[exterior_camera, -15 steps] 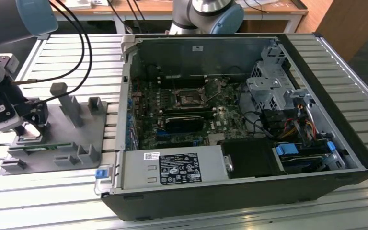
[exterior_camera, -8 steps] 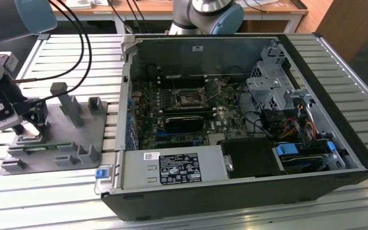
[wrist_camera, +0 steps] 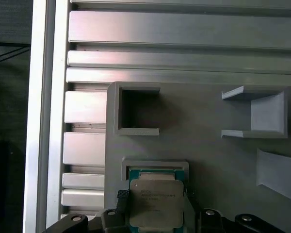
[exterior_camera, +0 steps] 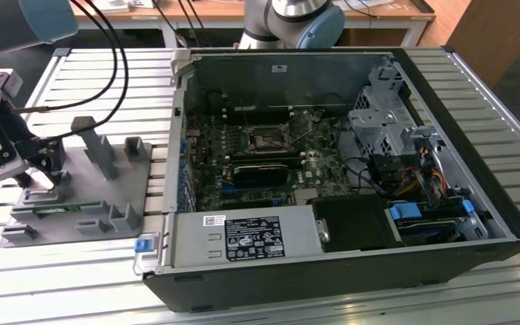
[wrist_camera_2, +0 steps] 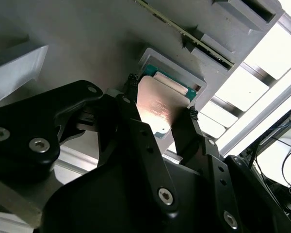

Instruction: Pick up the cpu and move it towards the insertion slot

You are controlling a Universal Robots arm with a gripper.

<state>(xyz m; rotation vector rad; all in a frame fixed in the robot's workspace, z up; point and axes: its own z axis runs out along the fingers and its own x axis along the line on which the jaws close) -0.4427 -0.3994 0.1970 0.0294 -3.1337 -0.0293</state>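
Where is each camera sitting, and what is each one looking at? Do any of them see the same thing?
Exterior view: off the arm, above, looking down at the open black computer case, the grey plastic holder tray and the arm's gripper.
First wrist view: on the wrist, facing straight down at the tray; black fingers show.
Second wrist view: on the wrist, slanted; the fingers clasp the silvery square cpu.
Shared: both wrist views show that cpu over the tray.
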